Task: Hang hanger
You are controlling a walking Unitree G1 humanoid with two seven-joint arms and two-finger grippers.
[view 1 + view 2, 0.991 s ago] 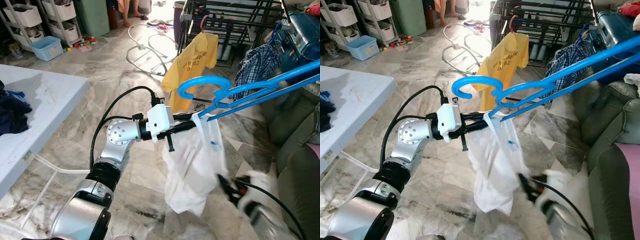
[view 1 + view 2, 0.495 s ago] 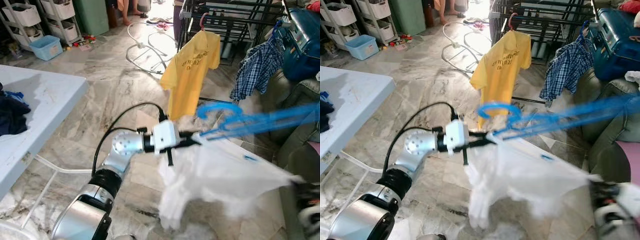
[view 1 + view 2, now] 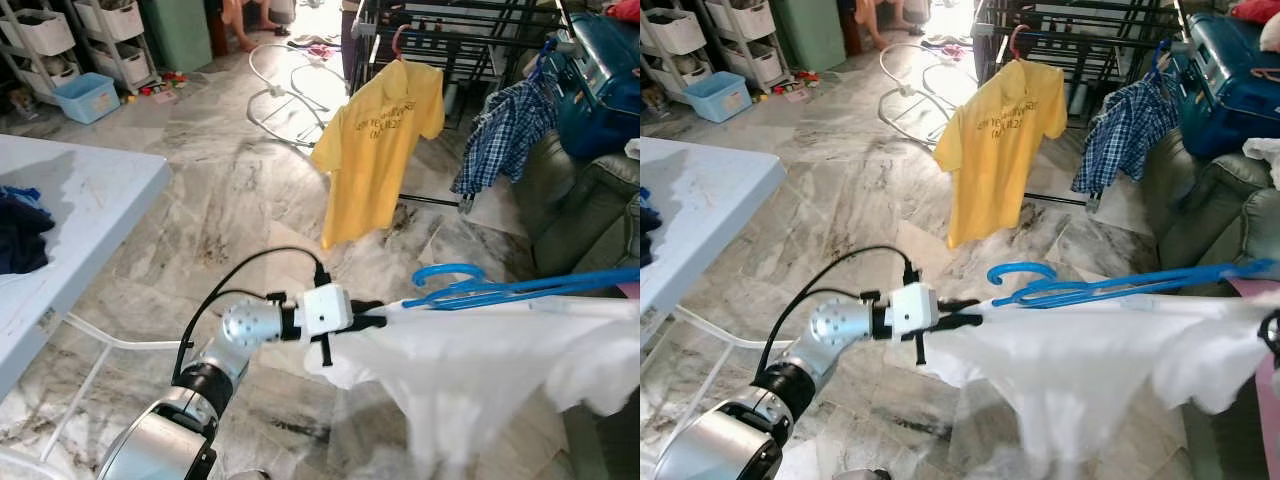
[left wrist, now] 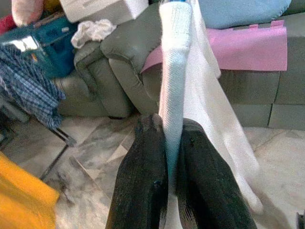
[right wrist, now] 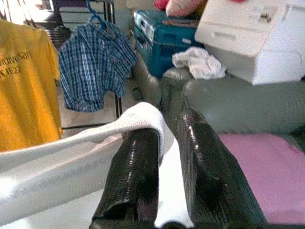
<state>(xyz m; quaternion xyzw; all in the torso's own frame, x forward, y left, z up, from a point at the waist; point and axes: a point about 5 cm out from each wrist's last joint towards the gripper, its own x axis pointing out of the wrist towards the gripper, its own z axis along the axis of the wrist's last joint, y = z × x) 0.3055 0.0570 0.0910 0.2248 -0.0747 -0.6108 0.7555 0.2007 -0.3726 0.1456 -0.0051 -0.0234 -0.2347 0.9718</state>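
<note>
The left gripper point(image 3: 378, 318) is clamping one end of the white garment point(image 3: 480, 360) where it drapes over the blue hanger point(image 3: 520, 292); in the left wrist view its two black fingers point(image 4: 143, 186) are pinching the cloth-wrapped bar between them. Measured from the yellow T-shirt point(image 3: 382, 145) hanging on the black drying rack point(image 3: 450, 40), the gripper is sitting below it and nearer the robot, with the hanger running off to the right of the shirt, its hook curling up just beyond the gripper.

The right gripper point(image 5: 164, 143) is pinching the far end of the garment — well to the right of the yellow shirt, over the grey sofa point(image 3: 590, 200).

To do this well, I judge both grips should be keeping the cloth taut and level so it is not sliding off, with the hook turned upward and free of fabric before it is carried up toward the rack's rail beside the shirt.

Compared with a second ago, the garment is now stretched wide rather than dangling in a bunch, and the hanger is lying lower and flatter.
</note>
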